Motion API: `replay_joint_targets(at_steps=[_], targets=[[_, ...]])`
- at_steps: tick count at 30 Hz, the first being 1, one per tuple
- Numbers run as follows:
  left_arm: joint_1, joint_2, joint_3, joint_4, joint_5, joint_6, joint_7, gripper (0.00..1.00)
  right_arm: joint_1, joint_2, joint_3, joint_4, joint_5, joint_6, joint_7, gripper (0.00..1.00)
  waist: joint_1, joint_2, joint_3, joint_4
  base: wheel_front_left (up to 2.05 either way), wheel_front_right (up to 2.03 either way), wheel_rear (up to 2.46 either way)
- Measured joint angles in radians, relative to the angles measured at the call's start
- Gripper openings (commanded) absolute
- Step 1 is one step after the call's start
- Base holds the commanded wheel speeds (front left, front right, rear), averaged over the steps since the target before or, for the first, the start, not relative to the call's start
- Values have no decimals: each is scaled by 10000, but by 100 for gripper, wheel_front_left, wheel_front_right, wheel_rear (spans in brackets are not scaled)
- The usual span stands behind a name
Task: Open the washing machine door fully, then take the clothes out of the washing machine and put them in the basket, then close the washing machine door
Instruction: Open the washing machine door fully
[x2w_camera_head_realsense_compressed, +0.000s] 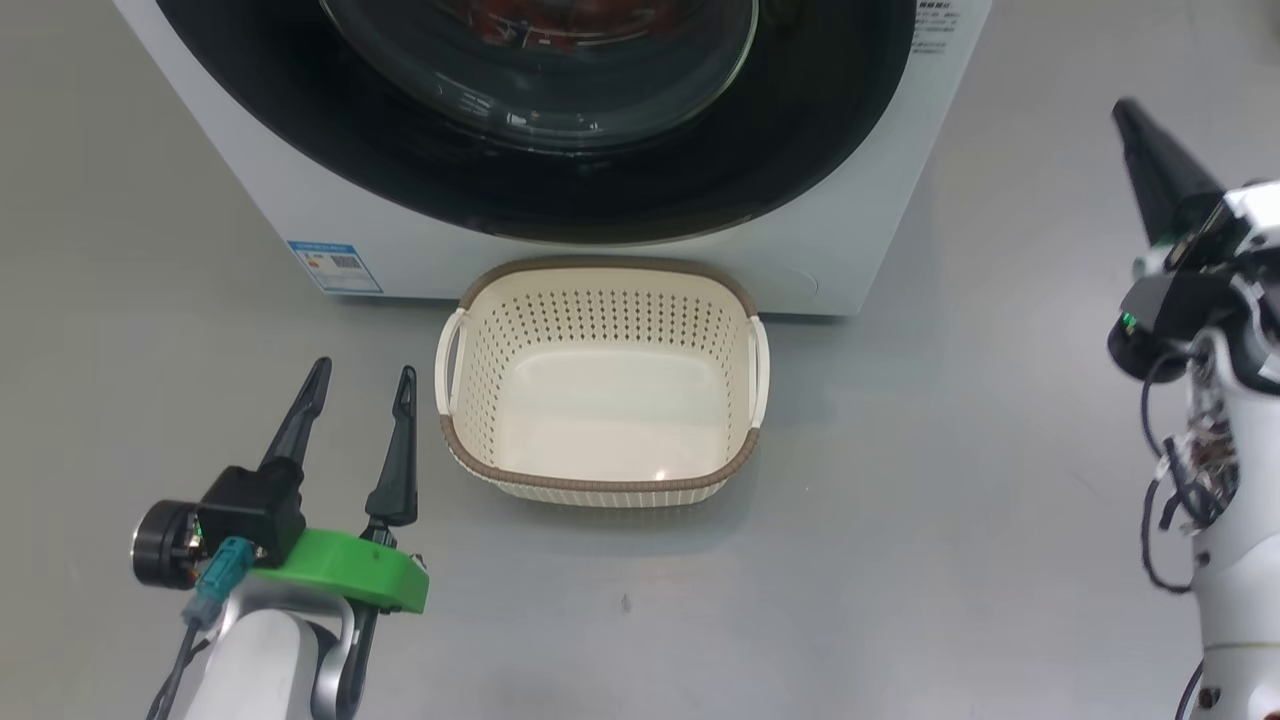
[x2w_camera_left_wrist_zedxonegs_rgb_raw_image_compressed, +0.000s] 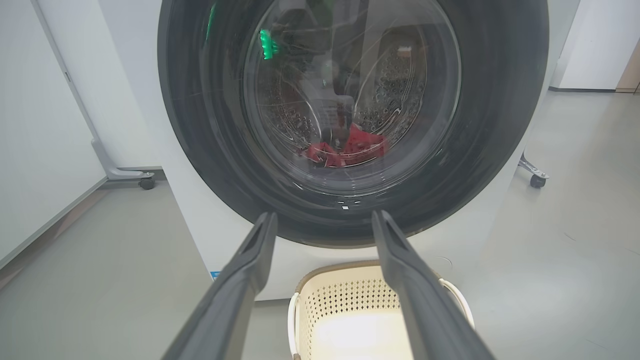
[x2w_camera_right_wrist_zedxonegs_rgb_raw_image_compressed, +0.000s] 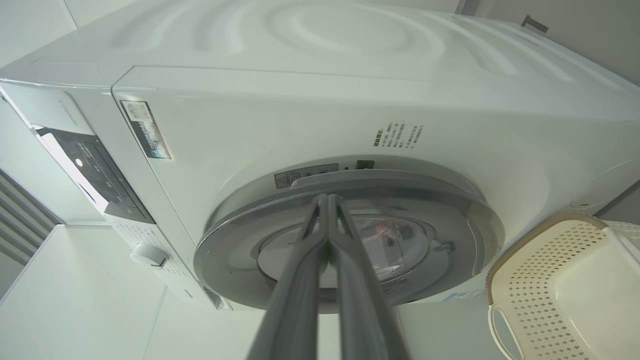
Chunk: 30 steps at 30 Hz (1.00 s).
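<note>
in the head view the washing machine (x2w_camera_head_realsense_compressed: 400, 262) stands at 12 o'clock with the washing machine door (x2w_camera_head_realsense_compressed: 800, 130) slightly ajar from its front. through the glass in the left wrist view, the clothes (x2w_camera_left_wrist_zedxonegs_rgb_raw_image_compressed: 352, 147) lie red at the drum's 6 o'clock. the basket (x2w_camera_head_realsense_compressed: 600, 268) sits on the floor just in front of the machine, its bare bottom showing. the left gripper (x2w_camera_head_realsense_compressed: 364, 368) hovers at 8 o'clock beside the basket's left handle, fingers spread wide and gripping nothing. the right gripper (x2w_camera_head_realsense_compressed: 1125, 110) hangs at 2 o'clock, off the machine's right side, fingers pressed together with nothing between them.
</note>
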Motion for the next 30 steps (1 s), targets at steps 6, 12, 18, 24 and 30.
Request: replay_joint_targets(at_steps=[6, 12, 18, 24, 30], targets=[[-369, -50, -23, -163, 23, -8, 0, 100, -1103, -414, 79, 21, 63, -332, 435, 0, 0, 0, 536, 102, 0, 0, 0], [-631, -92, -84, -203, 23, -61, 0, 100, -1971, -882, 301, 228, -35, -698, 865, 0, 0, 0, 1038, 223, 0, 0, 0], [-877, -119, -130, -265, 25, -100, 0, 100, -2861, -1083, 610, 397, -111, -892, 1262, 0, 0, 0, 1494, 348, 0, 0, 0], [-1155, -153, -222, -351, 100, -102, 0, 100, -3594, -1298, 815, 660, -199, -1055, 1521, 0, 0, 0, 1926, 480, 0, 0, 0], [-1357, -173, -280, -424, 100, -153, 0, 100, -4244, -1425, 1256, 880, -499, -1139, 1910, 0, 1, 0, 2313, 633, 0, 0, 0]])
